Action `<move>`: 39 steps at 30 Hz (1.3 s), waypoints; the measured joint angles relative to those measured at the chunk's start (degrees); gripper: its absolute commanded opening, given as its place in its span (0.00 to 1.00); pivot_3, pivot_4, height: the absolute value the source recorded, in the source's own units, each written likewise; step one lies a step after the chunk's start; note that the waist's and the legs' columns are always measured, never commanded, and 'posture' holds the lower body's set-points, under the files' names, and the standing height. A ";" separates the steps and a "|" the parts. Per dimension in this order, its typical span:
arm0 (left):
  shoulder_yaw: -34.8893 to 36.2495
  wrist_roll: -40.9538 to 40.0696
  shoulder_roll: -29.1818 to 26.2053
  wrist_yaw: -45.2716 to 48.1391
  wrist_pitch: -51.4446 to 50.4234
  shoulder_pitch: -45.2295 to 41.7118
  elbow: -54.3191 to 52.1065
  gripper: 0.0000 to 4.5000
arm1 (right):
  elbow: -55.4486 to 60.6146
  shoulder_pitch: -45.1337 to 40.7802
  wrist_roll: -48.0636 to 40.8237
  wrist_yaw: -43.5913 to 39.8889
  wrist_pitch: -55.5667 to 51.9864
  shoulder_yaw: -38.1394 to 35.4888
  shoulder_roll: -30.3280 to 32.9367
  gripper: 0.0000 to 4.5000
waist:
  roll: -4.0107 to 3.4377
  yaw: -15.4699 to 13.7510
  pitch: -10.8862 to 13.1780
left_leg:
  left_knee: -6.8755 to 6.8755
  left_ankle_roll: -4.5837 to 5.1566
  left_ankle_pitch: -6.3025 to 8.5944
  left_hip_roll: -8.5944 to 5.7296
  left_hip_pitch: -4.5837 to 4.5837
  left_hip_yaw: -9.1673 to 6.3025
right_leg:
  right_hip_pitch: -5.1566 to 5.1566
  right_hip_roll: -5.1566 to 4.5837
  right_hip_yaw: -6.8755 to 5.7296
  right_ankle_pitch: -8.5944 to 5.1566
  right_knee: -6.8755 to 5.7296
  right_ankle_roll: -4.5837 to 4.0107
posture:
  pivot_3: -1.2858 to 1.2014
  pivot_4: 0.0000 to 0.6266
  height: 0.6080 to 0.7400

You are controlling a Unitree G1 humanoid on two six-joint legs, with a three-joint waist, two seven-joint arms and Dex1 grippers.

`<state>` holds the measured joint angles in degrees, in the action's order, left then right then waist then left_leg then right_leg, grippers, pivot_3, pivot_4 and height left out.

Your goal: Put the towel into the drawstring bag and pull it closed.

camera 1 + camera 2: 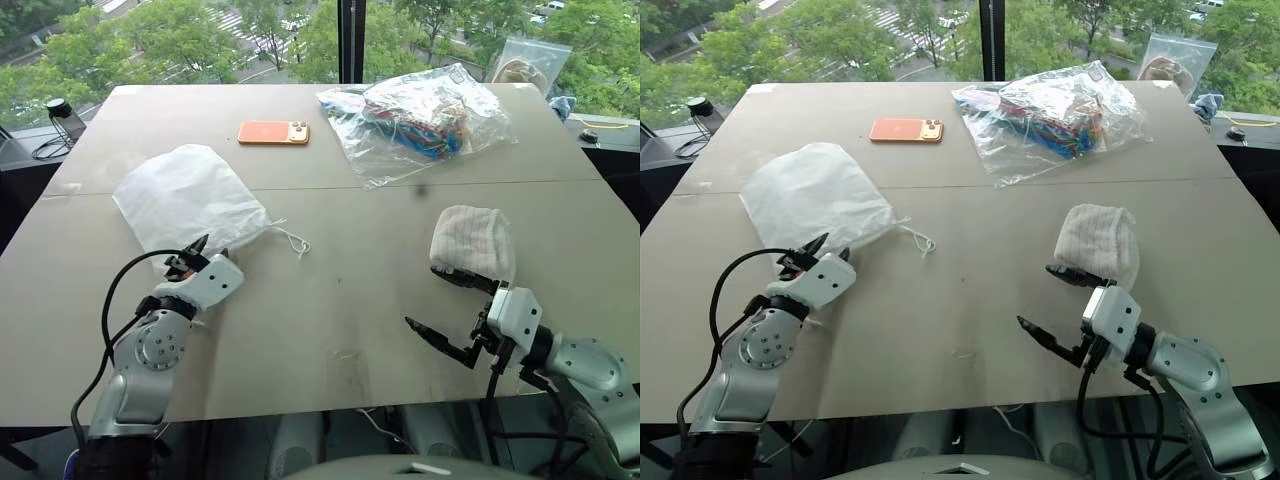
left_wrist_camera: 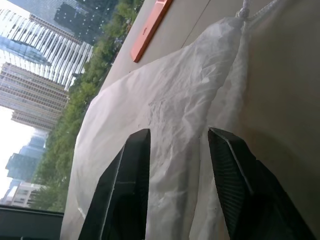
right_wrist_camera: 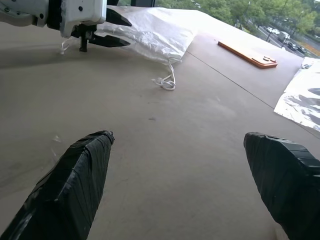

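The drawstring bag [image 1: 188, 195] lies flat on the left of the table, a translucent white pouch with its cord [image 1: 292, 240] trailing toward the middle. My left gripper [image 1: 190, 255] is at the bag's near edge, fingers apart with a fold of the fabric between them, as the left wrist view shows [image 2: 178, 132]. The towel [image 1: 473, 242], an off-white ribbed bundle, sits on the right of the table. My right gripper [image 1: 425, 297] stands wide open just in front of it, one finger at the towel's near edge, nothing between the fingers [image 3: 178, 136].
An orange phone [image 1: 273, 132] lies beyond the bag. A clear plastic bag [image 1: 420, 115] with colourful contents rests at the back right, a smaller clear bag [image 1: 530, 62] behind it. A dark object [image 1: 62, 112] sits off the table's far left corner.
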<state>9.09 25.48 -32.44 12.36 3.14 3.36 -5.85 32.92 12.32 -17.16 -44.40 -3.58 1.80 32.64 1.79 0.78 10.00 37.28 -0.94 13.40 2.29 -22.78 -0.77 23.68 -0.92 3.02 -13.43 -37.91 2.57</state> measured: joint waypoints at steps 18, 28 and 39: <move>-3.73 1.21 -0.98 -1.48 -3.37 -9.46 5.36 0.59 | 0.35 -1.50 0.78 2.49 -3.53 0.67 0.00 1.00 | 0.01 -0.03 -0.01 | 0.01 0.00 0.00 -0.02 -0.01 -0.01 | 0.00 0.01 0.00 0.04 -0.03 -0.04 | 0.52 0.24 1.00; 9.81 -43.01 6.58 20.46 -52.33 -23.92 -3.27 0.00 | 3.03 -5.81 -6.83 12.56 -19.06 -8.38 -0.86 1.00 | 0.05 0.03 0.01 | 0.21 0.00 -0.01 -0.02 -0.13 -0.21 | -0.01 0.06 -0.15 0.03 -0.12 0.02 | 0.52 0.24 1.00; 19.99 -63.17 15.63 12.77 -88.76 -39.18 -9.56 0.00 | -14.95 -21.80 -12.33 24.96 -44.40 -15.68 1.00 1.00 | 0.08 0.66 0.01 | 0.15 0.00 -0.01 -0.12 -0.12 -0.27 | -0.08 0.06 -0.06 0.16 -0.08 -0.20 | 0.52 0.24 1.00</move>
<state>29.08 -37.69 -16.82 25.13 -85.62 -35.82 -15.41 17.97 -9.49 -29.49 -19.44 -47.98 -13.88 33.64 1.87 1.44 10.00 37.43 -0.94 13.39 2.17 -22.89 -1.04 23.61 -0.86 2.97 -13.27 -38.00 2.37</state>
